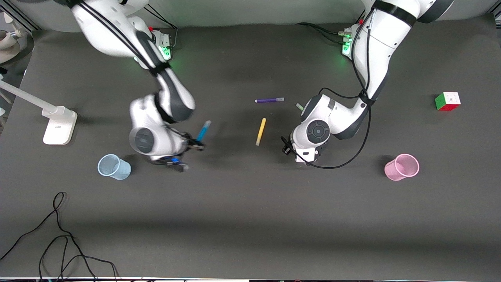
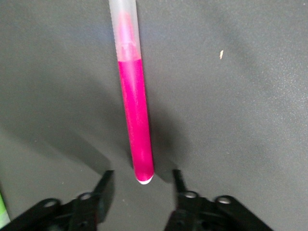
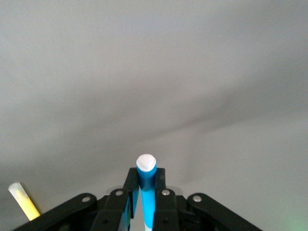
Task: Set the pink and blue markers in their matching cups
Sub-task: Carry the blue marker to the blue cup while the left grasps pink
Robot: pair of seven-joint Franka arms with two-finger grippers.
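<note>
The right tool [image 3: 146, 192] is up in the air over the bench [image 1: 250, 219], near the blue cup [image 1: 114, 167], and it is squeezed tight on the blue marker [image 1: 203, 131]. In the right wrist view the 2 fingers [image 3: 131, 185] press on both sides of the marker, and its white end pokes up between them. The blue cup stands upright toward the right arm's end of the bench. The left tool [image 2: 142, 185] is low over the bench near the middle, and its 2 fingers [image 2: 105, 185] are spread apart with nothing in them. The pink marker [image 2: 134, 115] lies flat on the bench right under the left tool, with its rounded end between the 2 fingertips and not touching them. The front view does not show this marker, because the arm hides it. The pink cup [image 1: 402, 167] stands upright toward the left arm's end of the bench, well apart from the left tool. A yellow pen [image 1: 260, 131] and a purple pen [image 1: 269, 100] lie between the 2 arms. A color cube [image 1: 447, 101] sits near the left arm's end.
</note>
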